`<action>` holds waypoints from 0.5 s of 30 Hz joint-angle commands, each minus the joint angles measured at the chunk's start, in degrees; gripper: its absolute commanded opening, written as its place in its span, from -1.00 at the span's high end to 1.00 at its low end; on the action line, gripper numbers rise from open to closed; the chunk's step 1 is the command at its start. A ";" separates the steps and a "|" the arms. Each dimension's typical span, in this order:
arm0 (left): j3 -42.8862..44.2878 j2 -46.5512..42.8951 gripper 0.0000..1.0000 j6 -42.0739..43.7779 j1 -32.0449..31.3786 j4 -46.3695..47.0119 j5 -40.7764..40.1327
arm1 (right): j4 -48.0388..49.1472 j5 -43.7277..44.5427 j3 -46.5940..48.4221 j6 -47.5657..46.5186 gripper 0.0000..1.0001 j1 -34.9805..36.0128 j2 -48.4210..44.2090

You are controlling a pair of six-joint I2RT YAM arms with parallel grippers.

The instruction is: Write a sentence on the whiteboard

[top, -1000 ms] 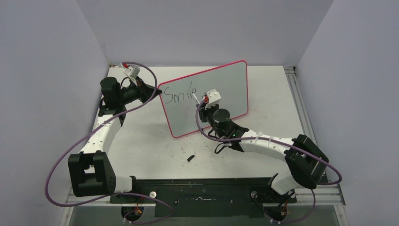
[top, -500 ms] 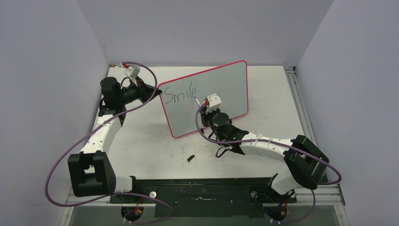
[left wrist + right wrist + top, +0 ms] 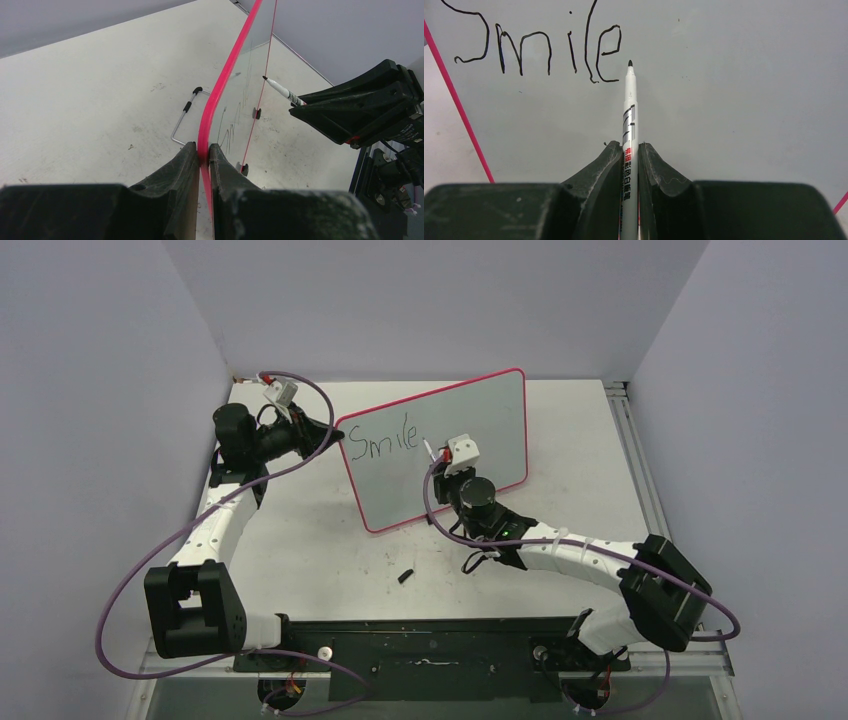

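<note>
The whiteboard, judged light, stiff and tip-prone, was clamped at its rim by the left claw; the right claw gripped a marker.

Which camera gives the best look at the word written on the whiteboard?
The right wrist view: the word, Smile, sits face on and sharp on the whiteboard. The top external view shows it small but legible; the left wrist view, nearly edge-on, only slanted strokes.

Two white arms with fat black joints. Purple cables looping along both. Black wedge-shaped pincer fingers, a bit scuffed. Small white boxes with red bits by the wrists.
</note>
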 commanded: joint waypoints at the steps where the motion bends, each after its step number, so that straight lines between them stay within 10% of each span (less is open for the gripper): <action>1: 0.19 -1.57 1.00 0.90 0.23 0.15 0.88 | 1.60 1.04 1.19 -0.73 0.89 -0.25 -0.20; 15: 0.21 -1.65 1.00 0.92 0.27 0.15 1.04 | 1.13 -0.33 1.80 0.34 0.89 -1.22 2.50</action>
